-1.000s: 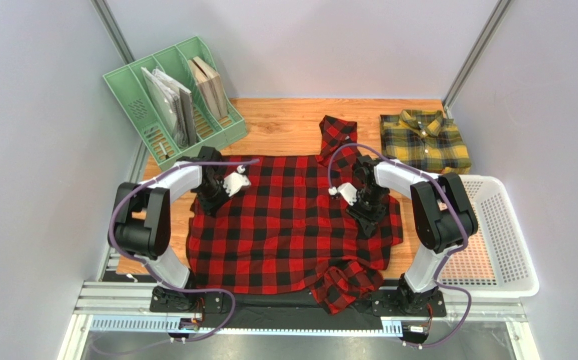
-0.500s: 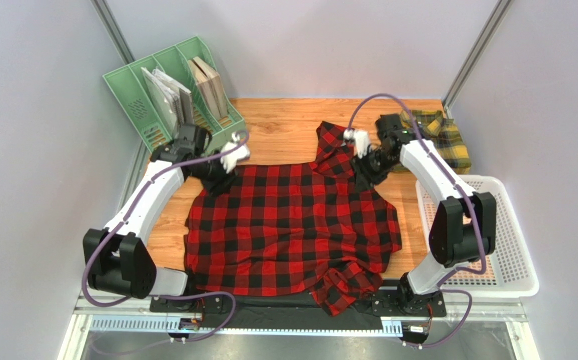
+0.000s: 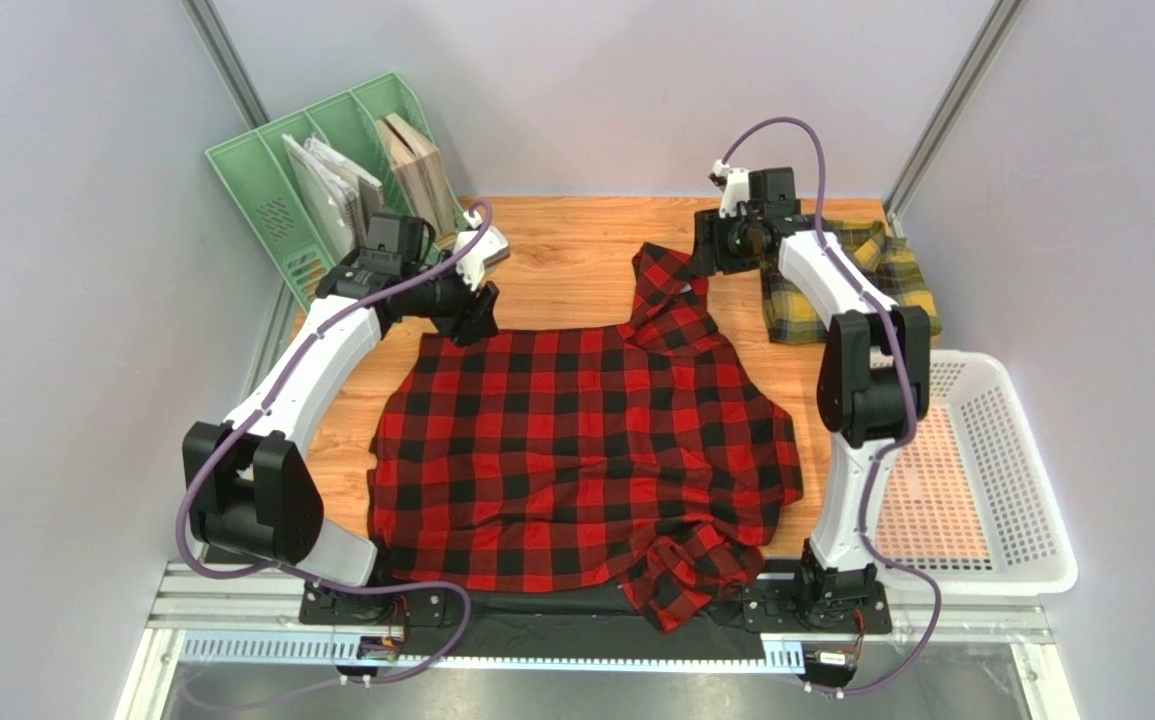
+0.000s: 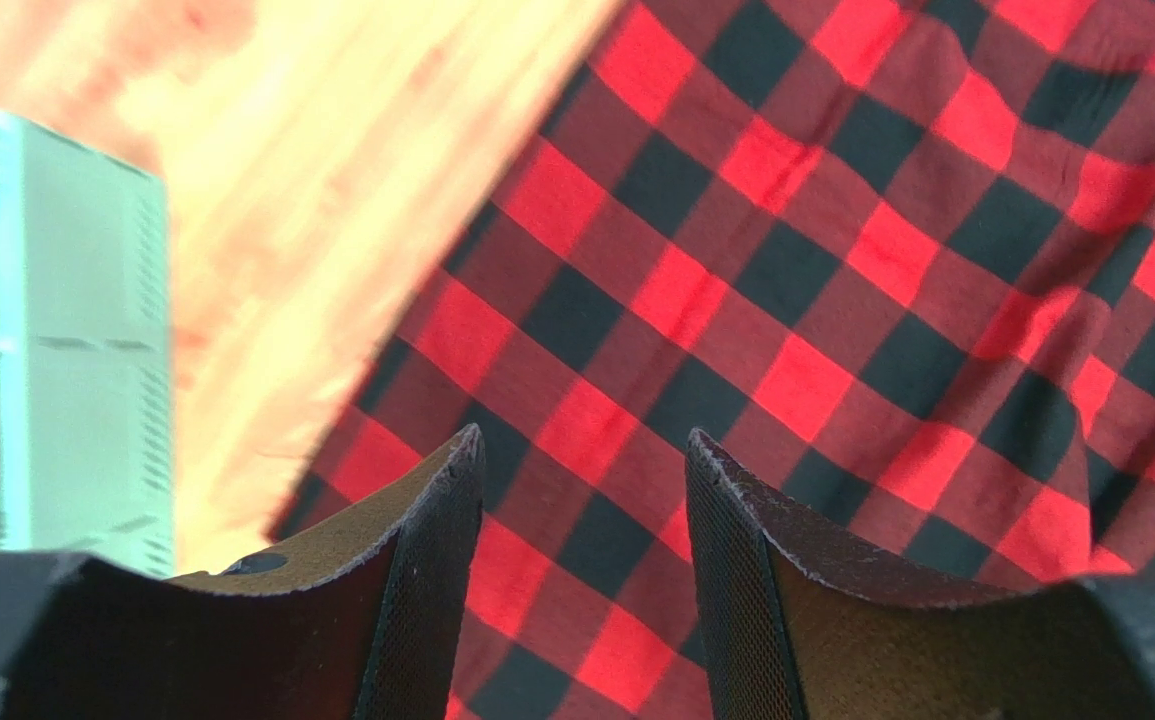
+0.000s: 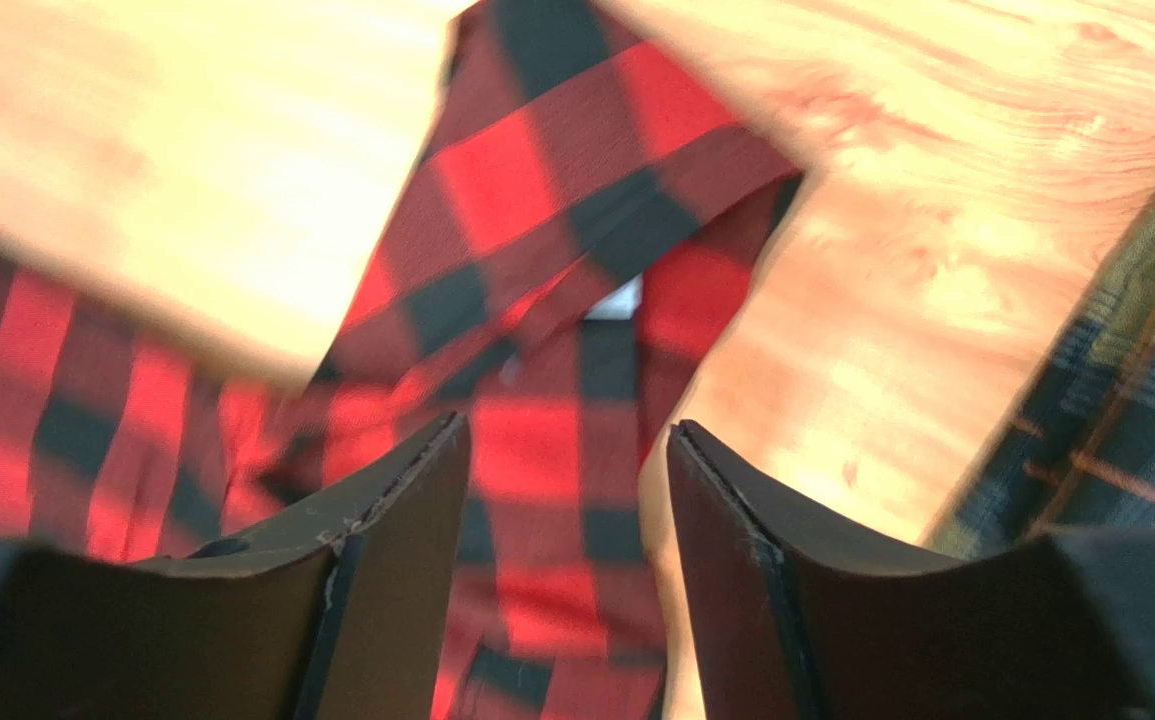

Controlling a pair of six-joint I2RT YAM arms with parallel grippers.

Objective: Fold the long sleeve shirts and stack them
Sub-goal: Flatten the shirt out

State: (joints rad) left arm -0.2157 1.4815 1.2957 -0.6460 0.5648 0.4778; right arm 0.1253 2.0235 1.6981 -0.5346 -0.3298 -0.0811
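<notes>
The red-and-black check shirt [image 3: 583, 450] lies spread flat on the wooden table, its lettering hidden. One sleeve [image 3: 669, 285] is folded up at the far edge; another bunches at the near edge [image 3: 688, 570]. My left gripper [image 3: 481, 312] is open above the shirt's far-left corner [image 4: 779, 300], holding nothing. My right gripper [image 3: 696, 258] is open above the far sleeve [image 5: 553, 285], holding nothing. The yellow-and-green check shirt [image 3: 899, 293] lies folded at the far right, partly behind my right arm, and shows in the right wrist view [image 5: 1124, 405].
A green file rack [image 3: 343, 180] with books stands at the far left, close to my left arm, and shows in the left wrist view [image 4: 50, 330]. A white basket [image 3: 989, 465] sits at the right. Bare wood [image 3: 568, 248] lies between the grippers.
Both arms have reached from over the shirt's middle toward the far edge. The left gripper went to the far-left corner, the right to the far sleeve. The shirt's far edge shifted slightly.
</notes>
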